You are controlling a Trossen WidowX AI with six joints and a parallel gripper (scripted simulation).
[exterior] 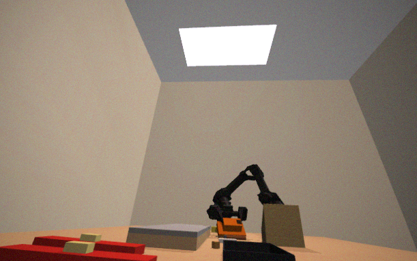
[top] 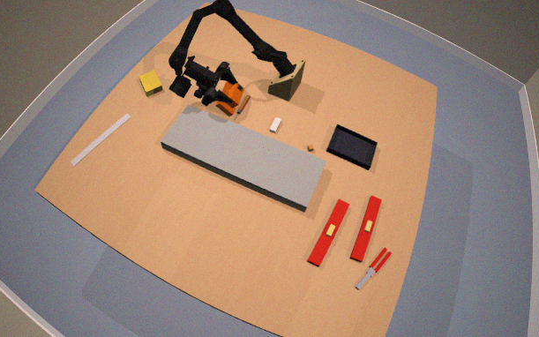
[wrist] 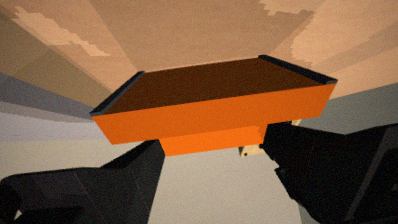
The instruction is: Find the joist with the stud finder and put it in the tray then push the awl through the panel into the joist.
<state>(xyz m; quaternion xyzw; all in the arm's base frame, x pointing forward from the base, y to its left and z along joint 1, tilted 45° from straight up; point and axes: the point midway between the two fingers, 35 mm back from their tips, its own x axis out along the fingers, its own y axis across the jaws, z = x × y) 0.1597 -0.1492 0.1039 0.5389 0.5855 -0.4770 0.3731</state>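
Note:
The orange stud finder sits between my gripper's black fingers, which close on its narrow upper part. It hangs low by the far left end of the grey floor panel. The brown-handled awl lies on the board just right of the stud finder. The dark tray stands empty to the right of the panel. The joist is hidden under the panel.
The arm's olive base block stands behind the panel. A yellow block, a white strip, a white block and a small brown cube lie around the panel. Two red bars and red-handled pliers lie front right.

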